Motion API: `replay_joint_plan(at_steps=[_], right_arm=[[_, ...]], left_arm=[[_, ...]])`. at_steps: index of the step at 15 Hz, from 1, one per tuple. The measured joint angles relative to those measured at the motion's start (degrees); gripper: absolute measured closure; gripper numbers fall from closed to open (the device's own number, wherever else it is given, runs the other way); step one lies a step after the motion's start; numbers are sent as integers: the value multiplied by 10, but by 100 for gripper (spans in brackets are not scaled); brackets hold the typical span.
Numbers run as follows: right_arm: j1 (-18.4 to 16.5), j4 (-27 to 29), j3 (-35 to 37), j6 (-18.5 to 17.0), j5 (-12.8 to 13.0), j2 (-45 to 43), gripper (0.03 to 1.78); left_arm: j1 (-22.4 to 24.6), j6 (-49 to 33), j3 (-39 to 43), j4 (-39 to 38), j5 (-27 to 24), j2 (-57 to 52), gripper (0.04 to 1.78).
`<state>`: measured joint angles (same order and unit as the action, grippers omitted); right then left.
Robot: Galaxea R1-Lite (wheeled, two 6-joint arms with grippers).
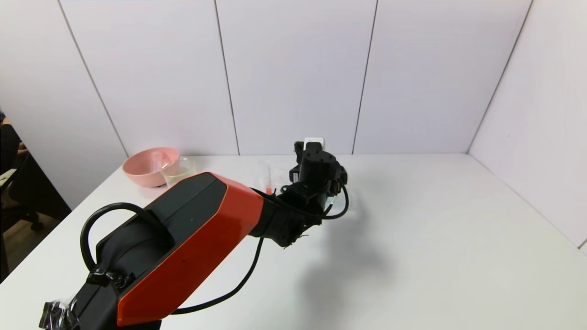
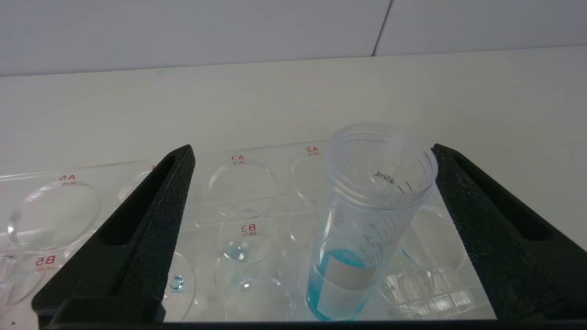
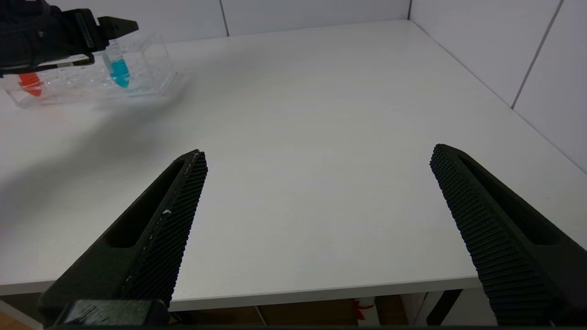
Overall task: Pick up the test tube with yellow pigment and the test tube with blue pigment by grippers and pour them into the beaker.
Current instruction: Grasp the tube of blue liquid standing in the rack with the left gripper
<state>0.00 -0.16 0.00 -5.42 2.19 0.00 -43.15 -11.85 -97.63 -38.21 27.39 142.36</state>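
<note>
A white counter (image 1: 435, 238) is sitting within pale panelled walls. The left end effector (image 2: 312, 192) is hovering spread wide around the test tube with blue pigment (image 2: 362, 229), which is standing in the clear rack (image 2: 69, 201). The right end effector (image 3: 316, 229) is idling agape over bare counter.

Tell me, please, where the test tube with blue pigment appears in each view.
Head view: not visible, hidden behind the left gripper.
Left wrist view: the test tube with blue pigment stands in the clear rack between open fingers.
Right wrist view: far off, in the rack.
Shared landmark: the rack.
</note>
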Motion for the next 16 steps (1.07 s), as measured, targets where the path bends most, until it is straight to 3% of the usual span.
replay_joint_plan(at_steps=[6,8,11,15,16], right_arm=[[0,0,0,0,0,0,4],[0,0,0,0,0,0,4],[0,0,0,0,0,0,4],[0,0,0,0,0,0,4],[0,0,0,0,0,0,4]], left_arm=[[0,5,-37,22,0,18,5],[0,5,-43,27,0,19,15],[-1,5,-52,27,0,24,49],[-2,4,-63,26,2,32,121],[-3,4,-64,26,4,33,130]])
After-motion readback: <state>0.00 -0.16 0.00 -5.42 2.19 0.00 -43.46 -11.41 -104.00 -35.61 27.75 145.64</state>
